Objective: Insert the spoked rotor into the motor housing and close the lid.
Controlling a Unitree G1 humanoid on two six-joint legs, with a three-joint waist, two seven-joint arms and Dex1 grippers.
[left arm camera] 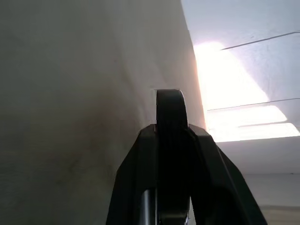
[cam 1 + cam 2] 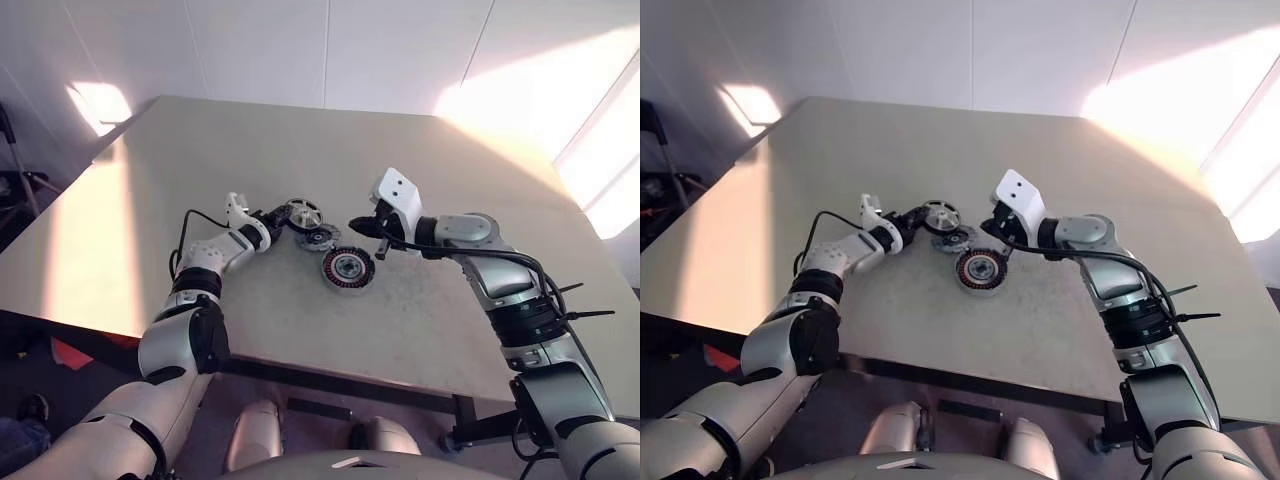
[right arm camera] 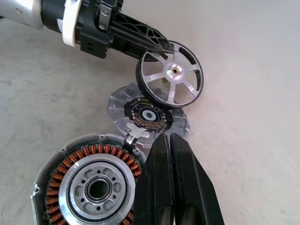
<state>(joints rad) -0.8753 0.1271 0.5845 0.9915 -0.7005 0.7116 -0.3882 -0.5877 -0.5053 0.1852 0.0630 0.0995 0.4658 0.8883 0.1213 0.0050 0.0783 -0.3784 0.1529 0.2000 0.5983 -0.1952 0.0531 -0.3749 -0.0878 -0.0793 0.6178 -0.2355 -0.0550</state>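
The spoked rotor (image 3: 174, 70), a black ring with silvery spokes, is lifted off the table and tilted. My left gripper (image 3: 157, 47) is shut on its rim, and the left wrist view shows the black rim (image 1: 169, 112) edge-on between the fingers. Just under the rotor the lid (image 3: 117, 105), a grey cut-out disc with a dark centre, lies flat on the table. The motor housing (image 2: 347, 267), with copper windings around a silvery centre, sits face-up beside the lid, nearer me. My right gripper (image 3: 168, 138) is shut and empty, hovering just to the right of the lid.
The beige table (image 2: 420, 320) has bare surface all around the three parts. Its front edge (image 2: 330, 380) runs close to me and its left edge (image 2: 70, 200) slants away. A black cable (image 2: 195, 215) loops off my left forearm.
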